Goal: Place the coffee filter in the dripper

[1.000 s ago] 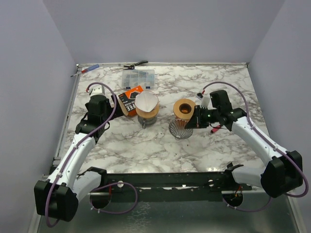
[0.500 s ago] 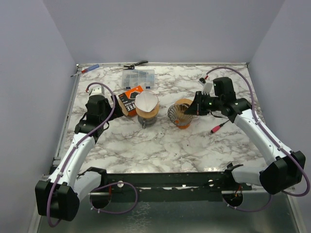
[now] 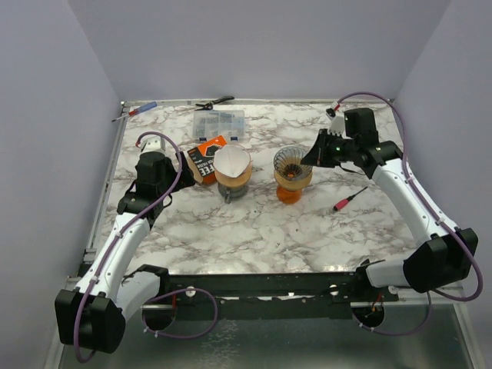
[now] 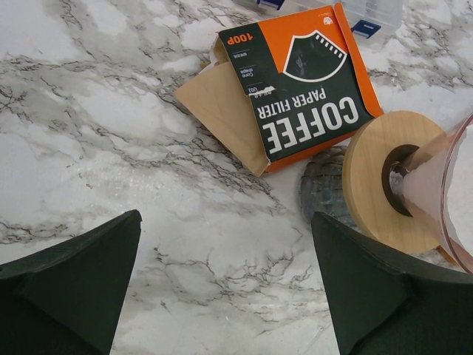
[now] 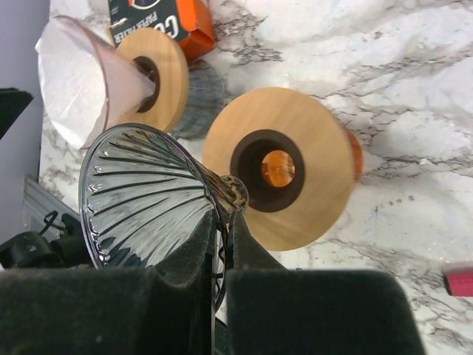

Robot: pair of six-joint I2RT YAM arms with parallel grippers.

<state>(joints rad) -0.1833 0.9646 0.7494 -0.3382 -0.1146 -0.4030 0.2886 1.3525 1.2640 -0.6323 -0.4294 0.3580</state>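
Filters [image 4: 222, 111] poking from the box [image 4: 310, 111] are spotted just ahead of the released left claw [image 4: 224, 218], the nearer one, while the dripper [image 5: 148, 200] is gripped by the right claw [image 5: 222, 237] further right.

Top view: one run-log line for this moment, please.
left gripper open, near filter box | right gripper shut on glass dripper, empty | other dripper holds white filter
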